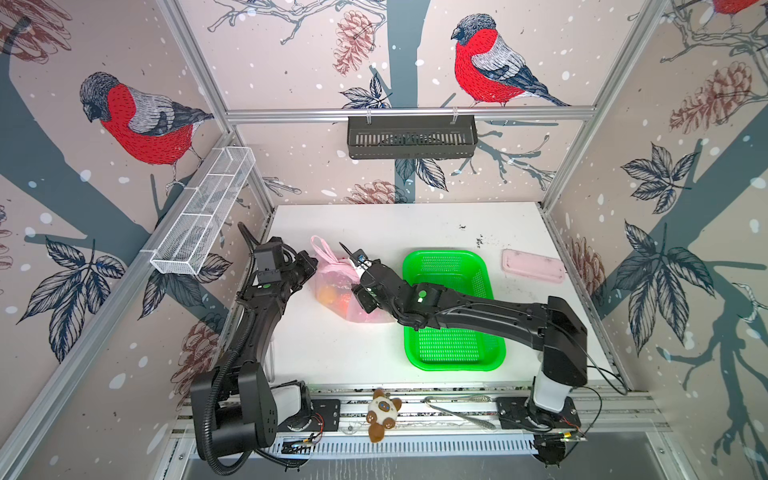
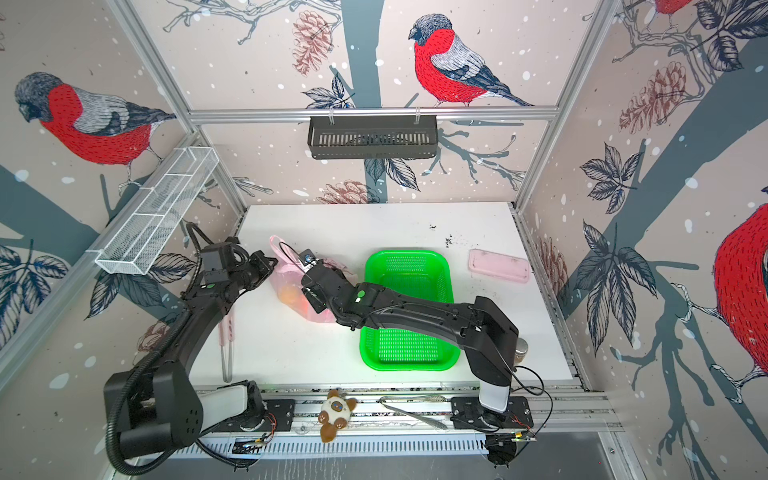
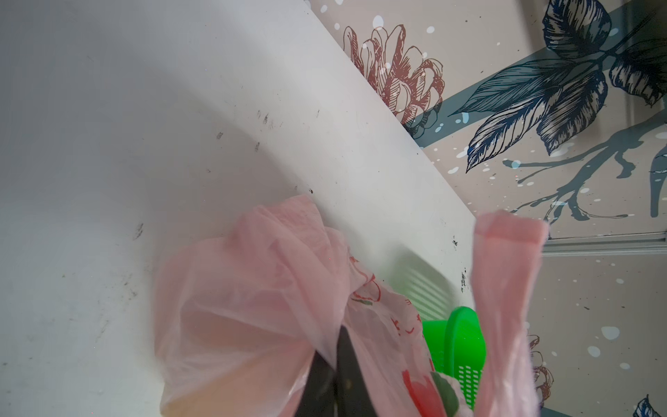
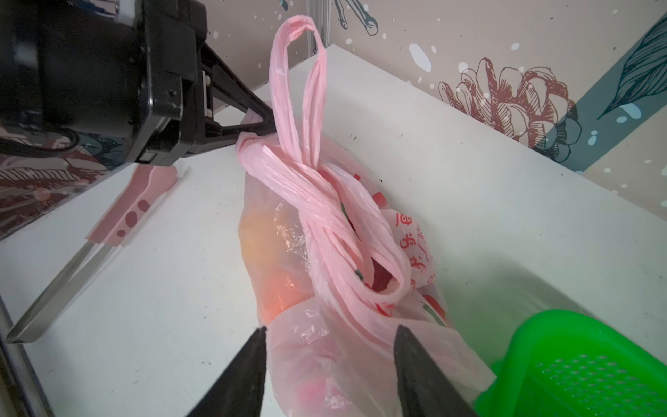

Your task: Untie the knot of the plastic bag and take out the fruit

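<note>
L jaws clamped on plastic bag (image 4: 274, 231) strip by knot (image 4: 306, 169), left-mid bench (image 1: 332, 357); R jaws apart over bag, beside green basket (image 1: 453, 345).

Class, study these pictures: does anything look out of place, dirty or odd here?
Yes. A plush toy lies on the front rail, off the table, where nothing else of the job sits. Dark specks soil the table towards its back edge.
</note>
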Robot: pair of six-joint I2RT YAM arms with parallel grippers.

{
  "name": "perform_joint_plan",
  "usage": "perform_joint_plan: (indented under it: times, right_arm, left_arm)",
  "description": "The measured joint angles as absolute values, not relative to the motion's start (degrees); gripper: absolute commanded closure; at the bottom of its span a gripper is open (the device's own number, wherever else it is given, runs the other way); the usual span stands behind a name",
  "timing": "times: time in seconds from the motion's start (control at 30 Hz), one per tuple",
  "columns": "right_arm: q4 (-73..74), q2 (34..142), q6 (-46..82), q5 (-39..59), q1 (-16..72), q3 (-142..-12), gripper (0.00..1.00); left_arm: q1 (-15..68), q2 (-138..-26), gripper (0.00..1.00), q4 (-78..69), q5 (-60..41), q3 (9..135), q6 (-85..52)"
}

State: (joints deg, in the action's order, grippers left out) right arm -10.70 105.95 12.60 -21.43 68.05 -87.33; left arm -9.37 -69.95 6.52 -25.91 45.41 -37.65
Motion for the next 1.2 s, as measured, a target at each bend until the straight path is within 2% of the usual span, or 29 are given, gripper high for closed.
perform_joint_plan:
  times: [0.27, 0.3, 0.4, 0.5, 0.83, 1.2]
  right_arm:
    - [-11.1, 113.2, 8.8, -24.2, 66.6, -93.9, 0.44]
    - [-11.1, 113.7, 8.6, -24.5, 66.3, -94.2, 0.47]
    - [-11.1, 114.9, 7.5, -25.4, 65.9, -94.8, 0.69]
    - [-11.4, 115.2, 7.6, -25.5, 65.6, -94.7, 0.79]
    - [-10.1, 105.6, 9.6, -24.6, 65.1, -82.7, 0.8]
    - [-5.4, 96.2, 16.7, -22.5, 59.1, -69.5, 0.88]
  left_arm:
    - [-9.4, -69.3, 0.98, 6.5, -26.7, 45.3, -37.7]
    - [-9.4, -69.1, 0.98, 6.5, -26.7, 45.2, -37.7]
    - [-9.4, -68.6, 0.98, 6.7, -26.7, 45.0, -37.8]
    - [-9.4, -68.4, 0.98, 6.6, -26.5, 44.9, -38.6]
    - [-9.4, -69.6, 1.0, 4.0, -23.0, 44.6, -40.2]
    - [-9.8, -70.1, 1.0, 0.2, -19.6, 42.4, -43.1]
